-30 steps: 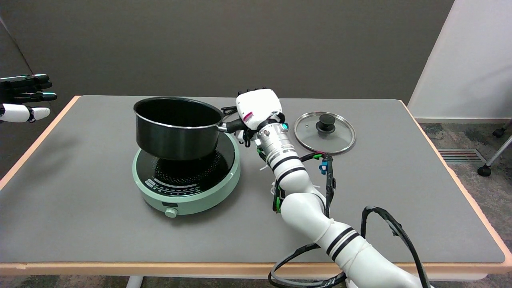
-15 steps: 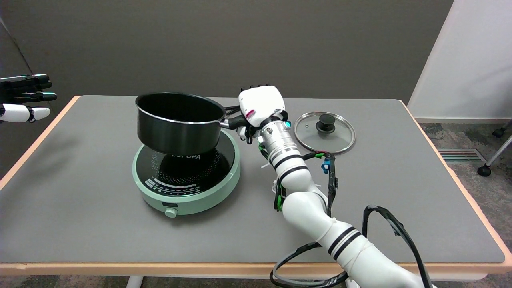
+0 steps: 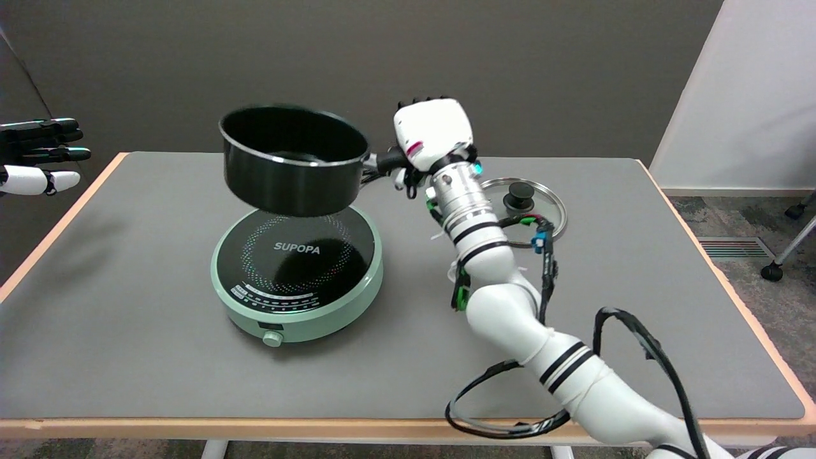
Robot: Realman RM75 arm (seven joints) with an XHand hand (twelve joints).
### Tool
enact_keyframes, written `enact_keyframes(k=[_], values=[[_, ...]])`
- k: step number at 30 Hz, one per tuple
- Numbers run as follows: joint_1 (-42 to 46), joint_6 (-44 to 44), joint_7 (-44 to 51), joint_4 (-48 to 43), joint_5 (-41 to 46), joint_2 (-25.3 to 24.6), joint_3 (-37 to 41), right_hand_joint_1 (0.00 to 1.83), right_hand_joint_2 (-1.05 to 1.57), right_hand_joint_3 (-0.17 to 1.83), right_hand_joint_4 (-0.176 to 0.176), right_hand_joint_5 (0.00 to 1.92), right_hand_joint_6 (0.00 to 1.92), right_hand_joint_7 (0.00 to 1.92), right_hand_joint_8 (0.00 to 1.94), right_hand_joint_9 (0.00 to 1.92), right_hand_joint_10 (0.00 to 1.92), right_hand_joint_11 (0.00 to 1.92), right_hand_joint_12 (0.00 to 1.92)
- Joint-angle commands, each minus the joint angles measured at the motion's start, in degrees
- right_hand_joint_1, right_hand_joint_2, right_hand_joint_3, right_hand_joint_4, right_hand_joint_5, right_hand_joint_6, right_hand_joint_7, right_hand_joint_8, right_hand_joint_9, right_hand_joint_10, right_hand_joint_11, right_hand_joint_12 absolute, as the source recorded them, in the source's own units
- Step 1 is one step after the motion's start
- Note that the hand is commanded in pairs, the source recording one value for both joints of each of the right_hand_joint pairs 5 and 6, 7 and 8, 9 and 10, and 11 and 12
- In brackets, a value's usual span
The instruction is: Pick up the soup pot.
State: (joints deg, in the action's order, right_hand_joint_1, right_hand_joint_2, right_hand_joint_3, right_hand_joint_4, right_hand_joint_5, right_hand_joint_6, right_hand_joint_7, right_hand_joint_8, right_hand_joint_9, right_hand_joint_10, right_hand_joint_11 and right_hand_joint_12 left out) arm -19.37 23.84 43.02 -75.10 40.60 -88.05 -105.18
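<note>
The black soup pot point(image 3: 290, 162) hangs in the air well above the green induction cooker point(image 3: 296, 271), tilted slightly down toward its right. My right hand point(image 3: 432, 134) grips the pot's black handle point(image 3: 386, 160) at the pot's right side, with the white back of the hand facing the camera. Its fingers are curled around the handle and mostly hidden. The pot looks empty inside. Its shadow falls on the cooker's dark glass top.
A glass lid point(image 3: 529, 204) with a black knob lies on the grey table point(image 3: 127, 319) right of the arm, partly hidden by the wrist. The idle left hand point(image 3: 38, 156) hovers at the far left edge. Black cables loop off the table's front edge near my arm.
The right hand has lifted the pot clear off the cooker, up and slightly right. The cooker's top with its brand lettering is now fully exposed.
</note>
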Motion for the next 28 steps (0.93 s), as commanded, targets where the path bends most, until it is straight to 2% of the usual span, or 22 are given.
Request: enact_keyframes(k=[1,9,15,21,28], values=[[-0.29,0.18,-0.45,-11.81,8.68,14.05,0.51,0.95,1.26,0.97,-0.087,1.77,1.77,1.77,1.77,1.77,1.77,1.77,1.77],[5.36,-0.17,-1.26,-19.27,13.37,23.97,6.20,0.95,1.26,0.97,-0.086,1.78,1.78,1.78,1.78,1.78,1.78,1.78,1.78],[13.03,-0.38,-4.20,-24.14,13.01,28.35,13.63,0.95,1.26,0.95,-0.086,1.78,1.78,1.78,1.78,1.78,1.78,1.78,1.78],[22.93,-0.54,-5.34,-27.24,12.93,30.61,21.74,0.95,1.28,0.93,-0.085,1.79,1.79,1.79,1.79,1.79,1.79,1.79,1.79],[33.20,-0.32,-8.01,-28.78,11.93,30.47,29.48,0.94,1.31,0.89,-0.081,1.82,1.82,1.82,1.82,1.82,1.82,1.82,1.82]])
